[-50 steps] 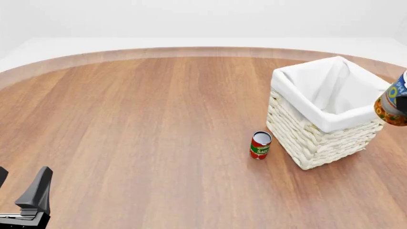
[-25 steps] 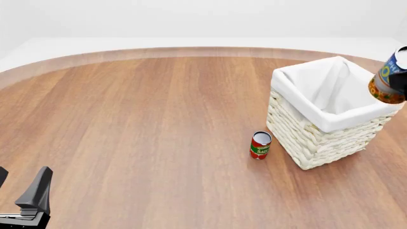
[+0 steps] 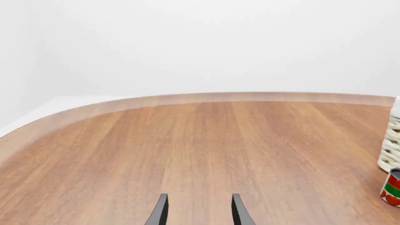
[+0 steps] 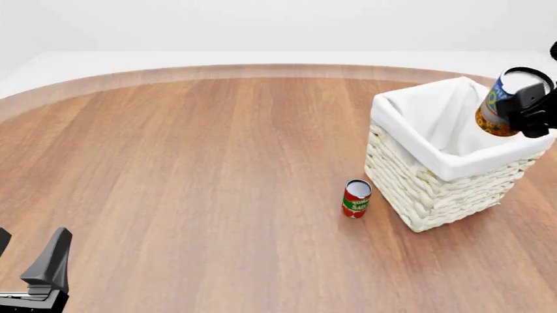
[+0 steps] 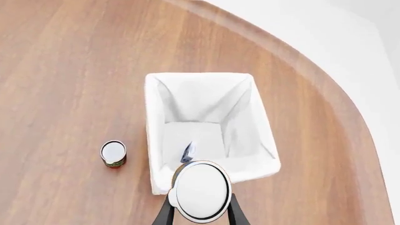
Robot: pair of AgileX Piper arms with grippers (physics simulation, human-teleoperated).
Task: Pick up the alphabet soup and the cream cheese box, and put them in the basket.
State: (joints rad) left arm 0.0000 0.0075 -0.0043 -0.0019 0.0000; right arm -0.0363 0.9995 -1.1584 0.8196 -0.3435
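The alphabet soup [image 4: 497, 107], a can with a blue label, an orange band and a white top [image 5: 200, 191], hangs tilted above the basket's near right rim. My right gripper [image 4: 520, 104] is shut on it, one finger on each side [image 5: 200, 213]. The cream-white wicker basket [image 4: 426, 195] with white cloth lining [image 5: 151, 117] stands at the right of the table. A thin bluish sliver [image 5: 187, 152] stands on the lining inside; I cannot tell whether it is the cream cheese box. My left gripper [image 4: 30, 246] stays low at the near left, open and holding nothing [image 3: 198, 206].
A red-and-green can [image 4: 356, 199] stands upright just left of the basket's near corner, also seen in the right wrist view [image 5: 113, 153] and at the left wrist view's edge [image 3: 392, 187]. The round wooden table's curved far edge [image 4: 261, 70] runs behind.
My right gripper has carried the alphabet soup up and to the left, from beside the basket's right edge to above its rim. The left arm has not moved.
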